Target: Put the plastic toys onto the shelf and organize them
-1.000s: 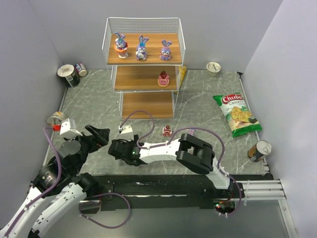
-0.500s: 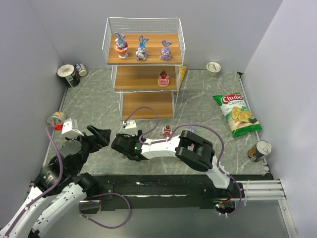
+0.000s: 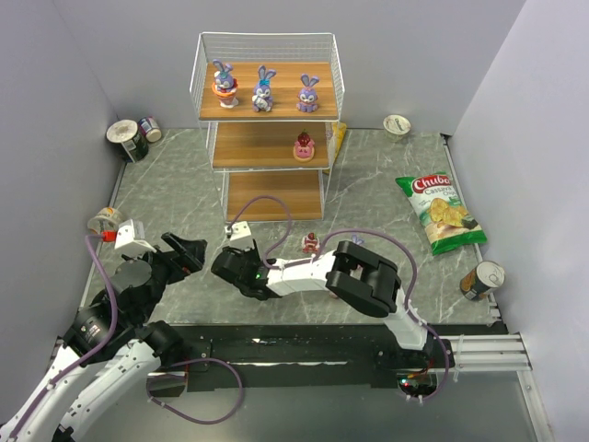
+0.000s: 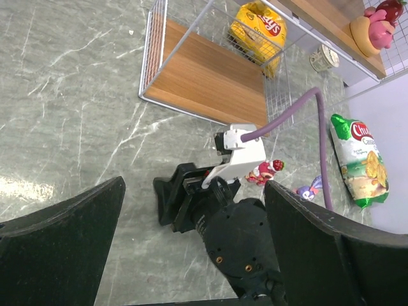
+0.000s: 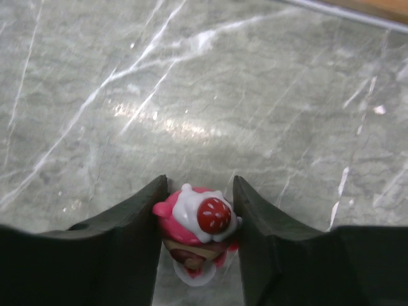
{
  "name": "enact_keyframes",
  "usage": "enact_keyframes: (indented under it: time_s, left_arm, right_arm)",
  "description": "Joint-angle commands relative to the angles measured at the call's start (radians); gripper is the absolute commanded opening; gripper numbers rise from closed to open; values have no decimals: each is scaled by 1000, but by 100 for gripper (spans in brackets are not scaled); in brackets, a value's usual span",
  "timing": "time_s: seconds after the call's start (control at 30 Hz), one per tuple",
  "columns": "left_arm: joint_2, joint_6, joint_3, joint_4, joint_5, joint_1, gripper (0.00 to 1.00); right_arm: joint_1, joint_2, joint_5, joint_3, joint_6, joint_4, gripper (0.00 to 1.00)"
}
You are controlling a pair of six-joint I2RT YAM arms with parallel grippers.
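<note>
My right gripper (image 3: 226, 268) is shut on a pink-red round figure (image 5: 197, 231) with a strawberry on its head, low over the table in front of the shelf (image 3: 258, 145). My left gripper (image 3: 187, 252) is open and empty just left of it, and its wrist view looks down on the right gripper (image 4: 175, 201). Three purple bunnies (image 3: 263, 90) stand on the top board. A pink figure (image 3: 304, 146) stands on the middle board. A red figure (image 3: 310, 243) and a tiny purple toy (image 3: 356, 242) lie on the table; both also show in the left wrist view, red figure (image 4: 264, 171) and purple toy (image 4: 310, 188).
A green-red chip bag (image 3: 440, 210) lies at the right with a can (image 3: 482, 279) near it. Cans (image 3: 127, 138) stand at the far left, a cup (image 3: 105, 219) at the left edge, another cup (image 3: 397, 123) at the back right. A yellow bag (image 3: 338, 138) sits behind the shelf.
My right gripper has shifted a little toward the shelf with the figure between its fingers. The left arm has barely moved.
</note>
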Motion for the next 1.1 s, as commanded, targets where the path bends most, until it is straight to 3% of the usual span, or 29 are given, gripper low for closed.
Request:
enact_keyframes:
  time_s: [0.0,0.1,0.3,0.57,0.83,1.07]
  left_arm:
    - [3,10,-1,29,3,-3,97]
    - [1,8,-1,27,2,-3,96]
    - [-6,5,0,23,-3,-3,97]
    - [-29,20,-13,46,19,-3,98]
    - [46,144,8,101,5,-3,96]
    - [89,178,-4,132,20,-3,96]
  right_arm:
    - [-8,-33,-11,-21,-5,-61,40]
    - [-13,-67,3,-12,8,-105,29]
    - [-56,-211,6,-13,-5,-166,21]
    - [-157,-406,-8,99,-202,-163,21]
    - [-246,-372,-55,390,-315,-229,21]
    - [-257,-354,-38,511,-422,-206,21]
